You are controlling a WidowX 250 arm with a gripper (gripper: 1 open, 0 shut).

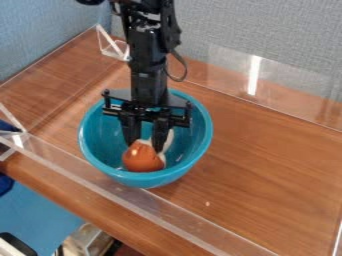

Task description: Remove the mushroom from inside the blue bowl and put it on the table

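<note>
Jaws (147,143): inside the blue bowl (195,156), pointing down, one finger on each side of the mushroom's upper part as seen from here. They stand fairly narrow. Cannot tell whether both fingers press on it; grip unconfirmed.

Mushroom (139,157): in the bowl, toward the side nearest the tabletop's front edge, cap facing the camera, pale stem behind it and partly hidden by the fingers. Bowl sits toward the left part of the tabletop (263,165), close to the clear wall (160,213) along the front edge.

Step in hand, as judged: securing the mushroom for the lift.

Method notes:
- Center the fingers on the thick stem or the widest part of the cap. A pinch high on the rounded cap would probably slip.
- Close gently and evenly; a one-sided push would likely roll the mushroom against the bowl's side.
- Keep the fingertips off the bowl's inner surface, to avoid dragging the bowl.
- Test with a small straight lift; if the mushroom slides, lower and regrip.
- Clear the rim fully before any sideways travel toward the right edge of the tabletop, then release low, since the round cap may roll.
</note>
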